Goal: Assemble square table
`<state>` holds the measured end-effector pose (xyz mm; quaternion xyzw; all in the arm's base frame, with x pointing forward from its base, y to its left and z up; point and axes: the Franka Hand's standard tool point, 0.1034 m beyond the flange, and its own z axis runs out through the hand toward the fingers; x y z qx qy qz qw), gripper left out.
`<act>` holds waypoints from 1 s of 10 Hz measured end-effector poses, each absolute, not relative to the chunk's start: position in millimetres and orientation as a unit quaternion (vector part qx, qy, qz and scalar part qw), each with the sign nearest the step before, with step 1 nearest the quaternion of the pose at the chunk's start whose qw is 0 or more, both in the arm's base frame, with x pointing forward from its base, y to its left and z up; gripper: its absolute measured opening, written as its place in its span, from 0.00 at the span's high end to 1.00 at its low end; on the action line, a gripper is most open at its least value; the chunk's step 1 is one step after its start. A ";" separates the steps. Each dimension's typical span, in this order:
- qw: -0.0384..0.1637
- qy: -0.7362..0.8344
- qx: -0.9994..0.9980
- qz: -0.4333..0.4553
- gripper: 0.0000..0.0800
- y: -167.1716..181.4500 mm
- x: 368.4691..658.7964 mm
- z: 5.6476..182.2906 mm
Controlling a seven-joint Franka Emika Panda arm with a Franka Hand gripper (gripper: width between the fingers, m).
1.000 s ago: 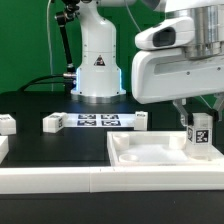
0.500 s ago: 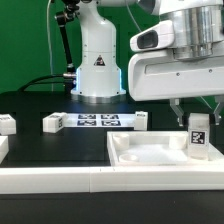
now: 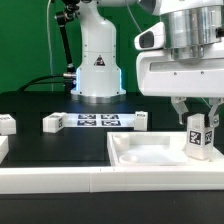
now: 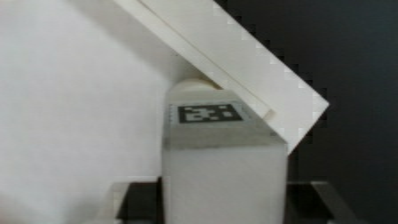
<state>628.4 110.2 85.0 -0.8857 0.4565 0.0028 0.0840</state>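
Gripper (image 3: 198, 124) fingers clamp a white tagged leg (image 3: 198, 137), holding it upright over the square tabletop (image 3: 150, 155) near that tray's corner on the exterior view's right. Three loose legs (image 3: 53, 122) lie on the black table by the marker board (image 3: 97, 121).

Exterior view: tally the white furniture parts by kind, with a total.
Large white plastic square tabletop with raised rim: 1
Small white tagged block legs: 4, one at the gripper, three lying on the black table
Total: 5
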 end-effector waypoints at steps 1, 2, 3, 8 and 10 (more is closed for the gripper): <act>0.090 0.476 -0.875 0.006 0.63 109.9 628.9 85.0; 0.093 0.482 -0.871 0.009 0.63 109.8 629.0 85.0; 0.093 0.478 -0.873 0.008 0.62 110.3 628.9 84.9; 0.094 0.308 -0.947 -0.008 0.20 116.7 629.8 85.7; 0.093 0.245 -0.965 -0.014 0.19 115.4 630.0 85.6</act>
